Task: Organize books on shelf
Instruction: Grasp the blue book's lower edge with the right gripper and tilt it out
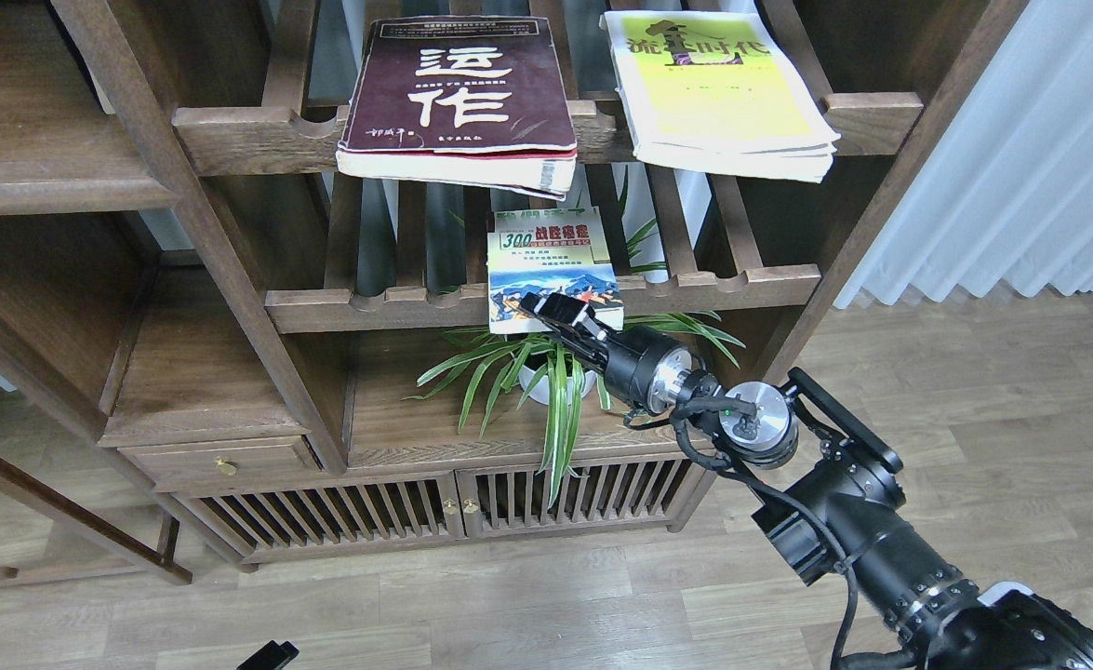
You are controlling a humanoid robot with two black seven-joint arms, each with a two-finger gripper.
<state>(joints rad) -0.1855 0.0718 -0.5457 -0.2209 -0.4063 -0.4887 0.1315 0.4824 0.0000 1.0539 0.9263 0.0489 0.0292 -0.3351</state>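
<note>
The thick maroon book and the lime-yellow book lie flat on the upper slatted rack, both overhanging its front rail. The small "300" book lies on the lower slatted rack, sticking out over its notched rail. My right gripper is at that book's front edge, its dark fingers overlapping the lower cover; I cannot tell whether they grip it. Only a black tip of my left gripper shows at the bottom edge. The solid dark shelf board is at the upper left.
A spider plant in a white pot stands on the cabinet top right under my right gripper. Slatted cabinet doors are below. A slanted wooden post separates the left shelves from the racks. A white curtain hangs at right.
</note>
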